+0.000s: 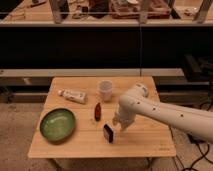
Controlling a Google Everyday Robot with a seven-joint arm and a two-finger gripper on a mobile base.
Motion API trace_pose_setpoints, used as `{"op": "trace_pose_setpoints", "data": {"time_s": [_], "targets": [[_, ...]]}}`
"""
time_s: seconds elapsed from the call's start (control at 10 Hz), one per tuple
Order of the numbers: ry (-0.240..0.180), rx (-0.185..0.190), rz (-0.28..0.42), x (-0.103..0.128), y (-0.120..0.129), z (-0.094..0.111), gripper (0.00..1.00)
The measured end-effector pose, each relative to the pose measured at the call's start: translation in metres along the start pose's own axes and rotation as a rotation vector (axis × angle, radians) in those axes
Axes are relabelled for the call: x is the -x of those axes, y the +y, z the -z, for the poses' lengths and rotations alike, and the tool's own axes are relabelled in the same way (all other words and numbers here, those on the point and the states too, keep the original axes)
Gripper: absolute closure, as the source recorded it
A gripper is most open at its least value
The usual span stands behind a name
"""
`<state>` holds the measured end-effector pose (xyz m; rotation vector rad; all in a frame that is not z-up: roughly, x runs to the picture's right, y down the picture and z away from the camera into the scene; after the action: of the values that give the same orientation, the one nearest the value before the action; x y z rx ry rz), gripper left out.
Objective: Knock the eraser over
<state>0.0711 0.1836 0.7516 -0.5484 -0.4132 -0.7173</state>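
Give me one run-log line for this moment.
gripper: above table, right of eraser, no contact | eraser: looks upright, not yet knocked over

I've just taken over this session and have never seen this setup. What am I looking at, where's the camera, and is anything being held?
This is one picture from a single camera looking down at a wooden table; where the camera is mounted is not on record. The white limb coming in from the right is the robot's arm. Its gripper is at the low end, above the table and to the right of the dark eraser, which looks upright. I cannot see it holding anything. Also on the table are a green bowl, a white tube lying flat, a white cup and a small reddish-brown item.
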Motion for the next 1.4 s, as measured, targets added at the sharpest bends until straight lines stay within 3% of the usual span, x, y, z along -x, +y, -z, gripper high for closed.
{"op": "trace_pose_setpoints", "data": {"time_s": [0.2, 0.6, 0.8, 1.0, 1.4], "targets": [[0.003, 0.015, 0.000, 0.012, -0.012, 0.010, 0.60], [0.013, 0.015, -0.004, 0.004, -0.012, 0.007, 0.60], [0.008, 0.064, 0.007, -0.010, -0.031, 0.014, 0.60], [0.005, 0.063, 0.002, -0.016, -0.033, 0.010, 0.60], [0.001, 0.061, -0.007, -0.014, -0.028, 0.021, 0.60]]}}
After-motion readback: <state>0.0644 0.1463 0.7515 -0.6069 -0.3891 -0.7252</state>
